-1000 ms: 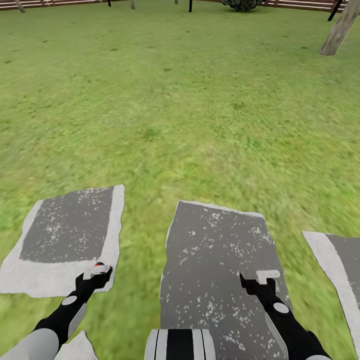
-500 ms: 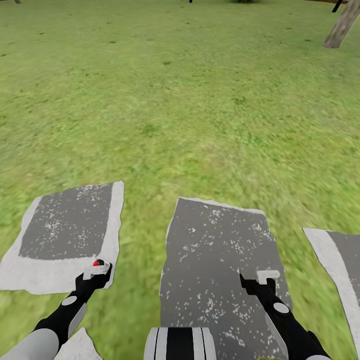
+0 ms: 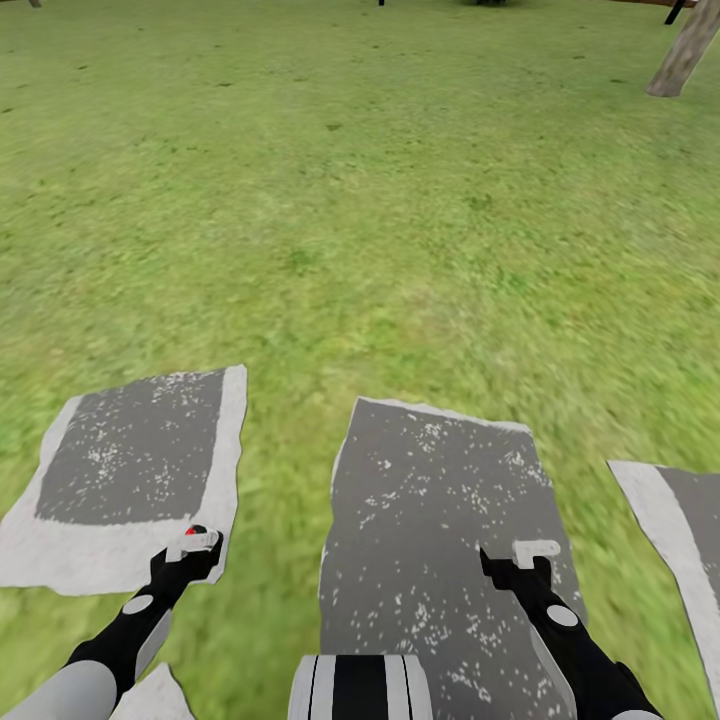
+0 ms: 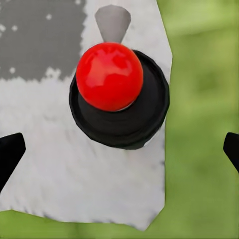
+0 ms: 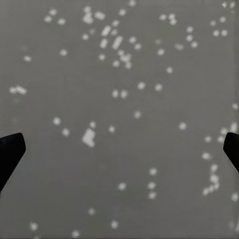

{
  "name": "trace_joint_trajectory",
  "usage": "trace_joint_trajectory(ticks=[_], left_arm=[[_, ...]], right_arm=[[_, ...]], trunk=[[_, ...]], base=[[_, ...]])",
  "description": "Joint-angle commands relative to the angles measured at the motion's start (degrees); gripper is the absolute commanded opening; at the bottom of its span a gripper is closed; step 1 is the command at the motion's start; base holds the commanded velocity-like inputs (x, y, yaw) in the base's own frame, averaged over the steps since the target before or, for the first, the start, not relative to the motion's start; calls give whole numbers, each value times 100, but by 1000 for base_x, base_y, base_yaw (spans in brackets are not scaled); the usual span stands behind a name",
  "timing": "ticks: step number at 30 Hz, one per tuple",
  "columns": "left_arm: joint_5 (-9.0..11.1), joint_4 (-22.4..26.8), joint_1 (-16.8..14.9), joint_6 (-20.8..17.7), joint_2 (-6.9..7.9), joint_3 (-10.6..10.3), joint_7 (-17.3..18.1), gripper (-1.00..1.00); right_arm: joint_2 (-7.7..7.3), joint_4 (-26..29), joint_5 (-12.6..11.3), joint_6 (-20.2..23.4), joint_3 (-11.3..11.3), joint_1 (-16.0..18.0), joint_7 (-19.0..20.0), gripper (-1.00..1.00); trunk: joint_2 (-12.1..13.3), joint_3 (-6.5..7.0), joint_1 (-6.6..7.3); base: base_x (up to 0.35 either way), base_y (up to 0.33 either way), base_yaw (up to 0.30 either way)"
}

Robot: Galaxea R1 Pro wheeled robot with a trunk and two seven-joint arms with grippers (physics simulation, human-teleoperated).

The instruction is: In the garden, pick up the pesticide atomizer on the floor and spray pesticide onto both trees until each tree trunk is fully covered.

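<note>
Left gripper (image 3: 193, 541), fingers spread wide, hangs over a pale-edged paving stone (image 3: 140, 470) with a red-capped black atomizer (image 4: 117, 94) between them. Right gripper (image 3: 534, 549), fingers likewise apart, hangs over a speckled grey slab (image 3: 430, 530). Tree trunk (image 3: 684, 52) stands far right across the lawn (image 3: 350, 200).

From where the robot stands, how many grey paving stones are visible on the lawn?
4. One below the left pincer, the paving stone; one central under the right pincer; one at the right edge; a corner at the bottom left. More may lie outside the picture.
</note>
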State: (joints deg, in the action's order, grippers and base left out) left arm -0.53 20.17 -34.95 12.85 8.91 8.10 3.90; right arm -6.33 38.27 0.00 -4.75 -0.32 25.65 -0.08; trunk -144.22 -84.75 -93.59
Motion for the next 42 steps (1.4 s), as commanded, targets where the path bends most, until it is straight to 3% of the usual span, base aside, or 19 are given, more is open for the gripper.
trace_joint_trajectory(ticks=[1, 32, 42], left_arm=[[-3, -5, 3, 17, -3, 42, 41, 100], [9, 5, 23, 24, -2, 43, 41, 100], [9, 5, 23, 28, -3, 43, 41, 100]], right_arm=[[0, -3, 0, -17, -1, 2, -1, 100], [0, -3, 0, -18, 5, 2, -1, 100], [0, -3, 0, -18, 6, 2, -1, 100]], trunk=[[-1, -3, 0], [-1, -3, 0], [-1, 69, 0]], base=[[28, 0, 0], [27, 0, 0], [0, 0, 0]])
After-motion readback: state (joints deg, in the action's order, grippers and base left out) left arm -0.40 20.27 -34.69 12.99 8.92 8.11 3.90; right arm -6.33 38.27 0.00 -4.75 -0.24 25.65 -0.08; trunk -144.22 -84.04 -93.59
